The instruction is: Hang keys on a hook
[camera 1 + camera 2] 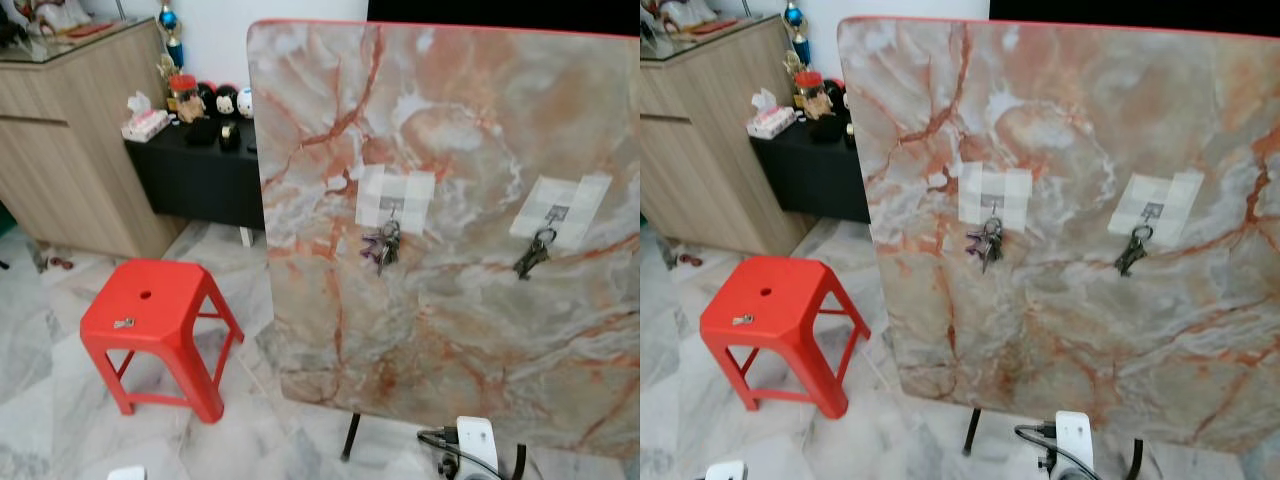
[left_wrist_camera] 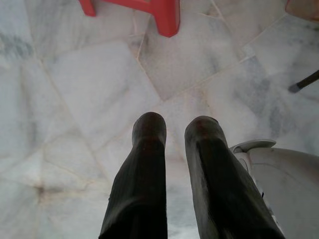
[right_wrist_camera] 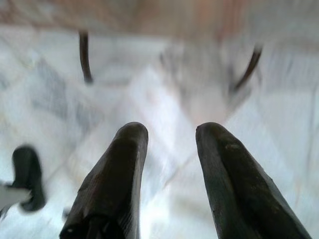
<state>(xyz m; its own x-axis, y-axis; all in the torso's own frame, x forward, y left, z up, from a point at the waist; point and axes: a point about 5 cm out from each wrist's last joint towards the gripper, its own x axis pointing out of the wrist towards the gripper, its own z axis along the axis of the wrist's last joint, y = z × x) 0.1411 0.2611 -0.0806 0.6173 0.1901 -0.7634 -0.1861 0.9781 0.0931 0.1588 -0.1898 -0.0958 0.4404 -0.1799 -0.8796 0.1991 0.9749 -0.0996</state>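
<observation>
Before you stands a marble-patterned board [image 1: 450, 200], propped upright on thin dark legs [image 1: 351, 437] over a pale marble floor [image 1: 60, 400]. Two hooks are taped to the board: the left hook [image 1: 393, 203] sits on a white tape patch and carries a bunch of keys [image 1: 384, 245]; the right hook [image 1: 558, 212], well apart from it, carries a second, darker bunch of keys [image 1: 532, 254]. Both bunches hang free against the board.

To the left of the board you see one red plastic stool [image 1: 155, 325], with one small metallic item [image 1: 124, 322] lying on its seat, possibly a further key; it is too small to tell. Behind the stool stand a wooden cabinet [image 1: 70, 130] and a low black table [image 1: 195, 175] bearing a tissue box [image 1: 145, 122] and several small ornaments.

Your left gripper [image 2: 174, 130] points down at the floor near a stool leg [image 2: 167, 15], its two fingers apart and holding nothing. Your right gripper [image 3: 172, 137] likewise points at the floor in a blurred view, fingers apart and empty.
</observation>
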